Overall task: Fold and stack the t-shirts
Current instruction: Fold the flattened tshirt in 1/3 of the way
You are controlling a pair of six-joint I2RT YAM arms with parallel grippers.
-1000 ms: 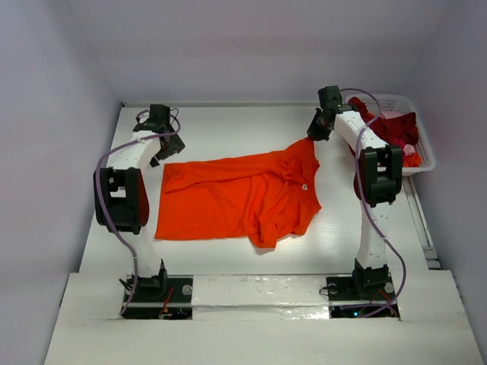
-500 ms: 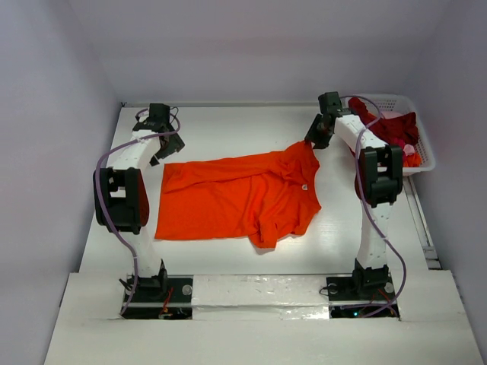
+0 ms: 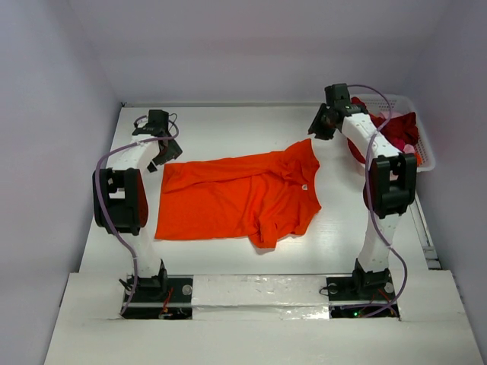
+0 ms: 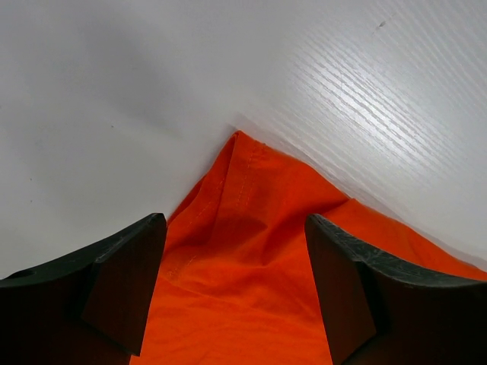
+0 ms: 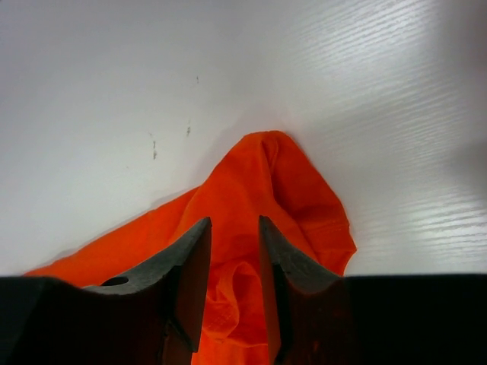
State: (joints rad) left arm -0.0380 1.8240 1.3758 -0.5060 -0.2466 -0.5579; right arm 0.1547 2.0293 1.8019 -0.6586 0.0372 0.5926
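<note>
Shirt (image 3: 243,199) lay spread. L gripper (image 4: 234,228) wide open, empty, astride far-left corner; R gripper (image 5: 234,224) barely open, empty. Prob wanted deep, low corner pinches.

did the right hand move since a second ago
Yes. The right hand has shifted slightly right, toward the white basket, and has come off the far corner of the orange t-shirt.

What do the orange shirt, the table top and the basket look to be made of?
Orange shirt: soft matte cloth, judging by its wrinkles and stitched hem. Table top: probably white laminate or painted board; faint grain lines, slight sheen. Basket: likely white plastic, going by its rigid lattice wall.
</note>
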